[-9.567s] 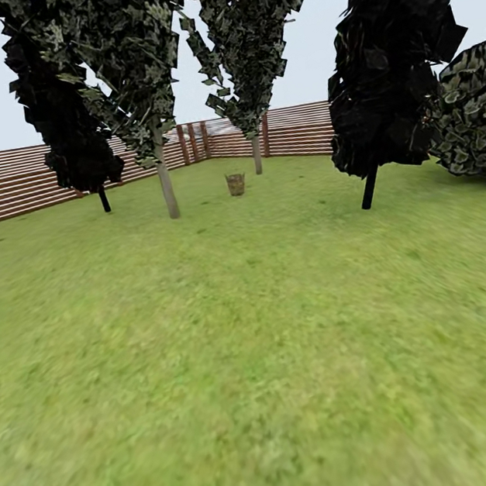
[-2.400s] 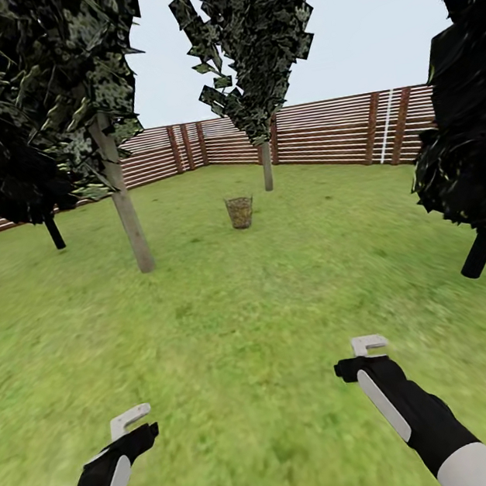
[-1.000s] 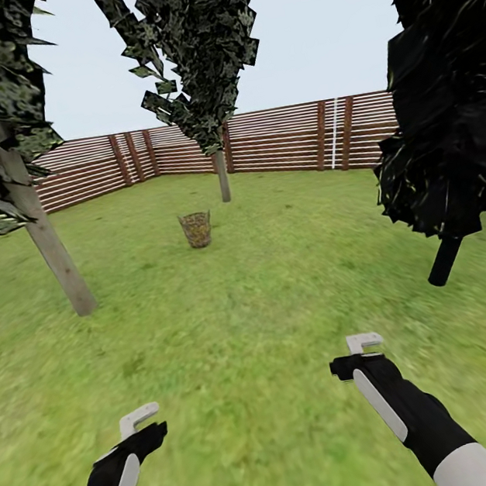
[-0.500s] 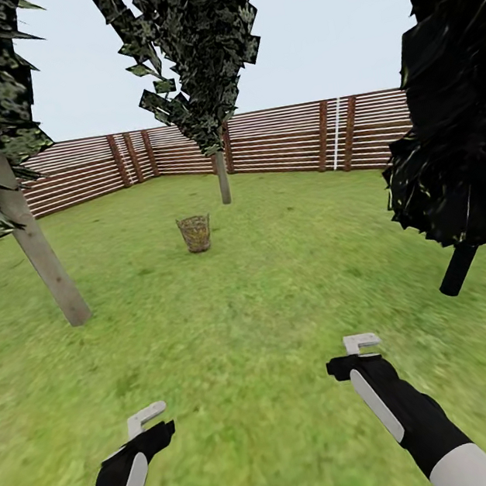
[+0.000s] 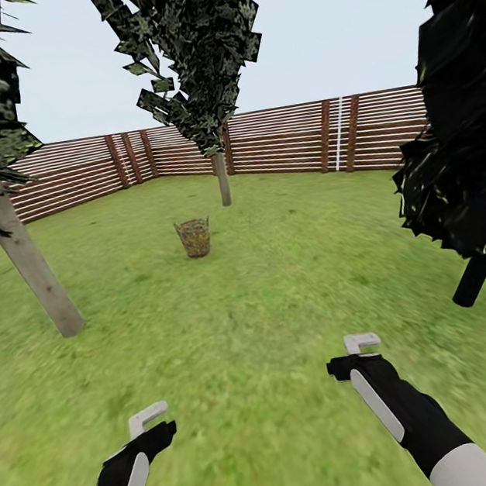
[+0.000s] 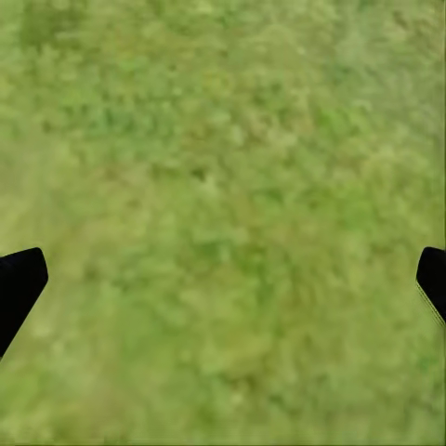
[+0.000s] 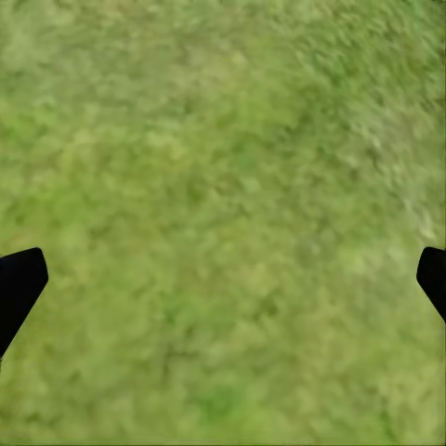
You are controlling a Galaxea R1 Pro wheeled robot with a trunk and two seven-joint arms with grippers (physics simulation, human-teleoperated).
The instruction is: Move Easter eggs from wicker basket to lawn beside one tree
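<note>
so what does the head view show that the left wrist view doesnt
Head view alone: the wicker basket standing on the grass, a pale-trunked tree just behind it, the slatted fence, and both arms, left gripper and right gripper, held low. Left wrist view alone: two dark fingertips spread wide apart. Shared: the lawn.

Both black-sleeved arms reach forward, low and apart. The left tool and right tool hang empty, jaws spread wide.
</note>
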